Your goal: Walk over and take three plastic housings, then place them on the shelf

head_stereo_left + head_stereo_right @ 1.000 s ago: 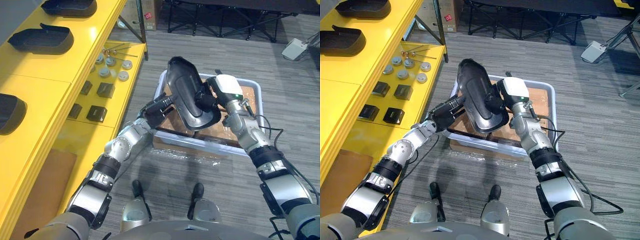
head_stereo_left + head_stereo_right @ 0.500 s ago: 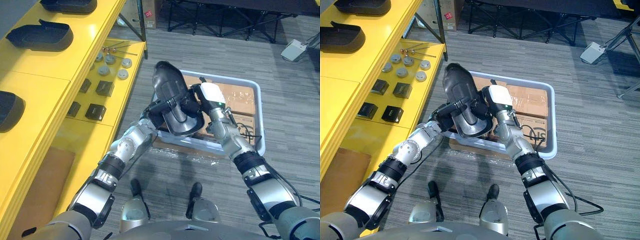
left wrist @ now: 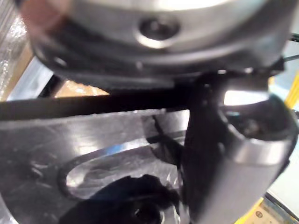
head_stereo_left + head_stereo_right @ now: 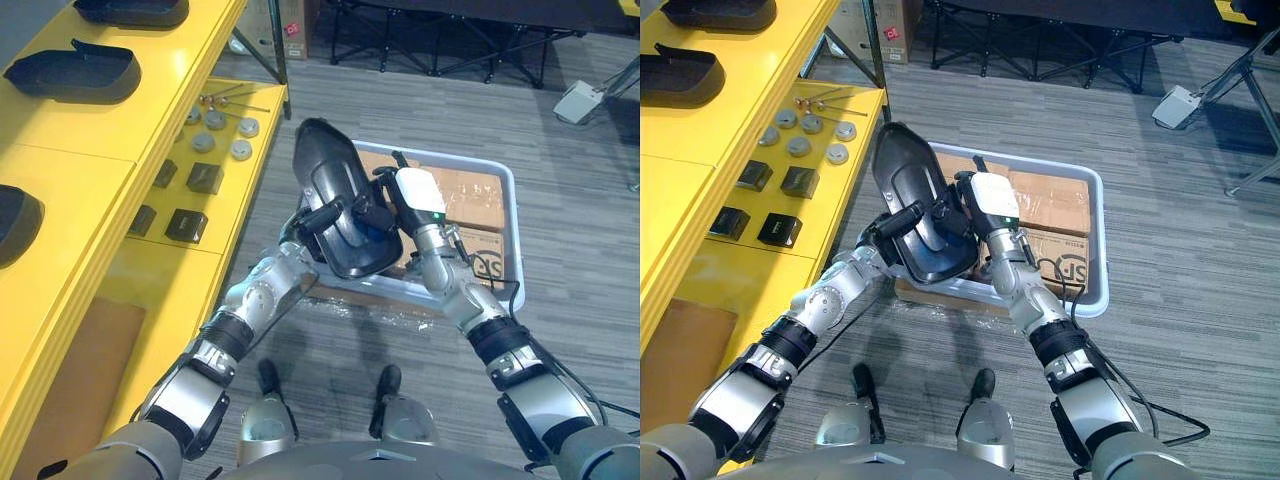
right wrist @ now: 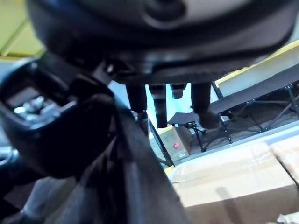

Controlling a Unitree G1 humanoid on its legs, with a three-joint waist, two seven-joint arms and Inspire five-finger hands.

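Black housing [image 4: 335, 180] is held tilted above the bin [image 4: 514, 230], gripped at its rim by the curled fingers of the left hand [image 4: 312, 218] and right hand [image 4: 395, 200]. The left grip should be held firm while the right hand lets go, and the housing levelled, as it is swung towards the yellow shelf [image 4: 80, 150].

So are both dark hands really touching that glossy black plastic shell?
Touching. The left eye view shows the left hand and right hand clasping the black plastic housing from opposite sides.

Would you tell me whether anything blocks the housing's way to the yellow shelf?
Nothing visible: the left hand and right hand hold the housing above the bin, with only floor between it and the shelf.
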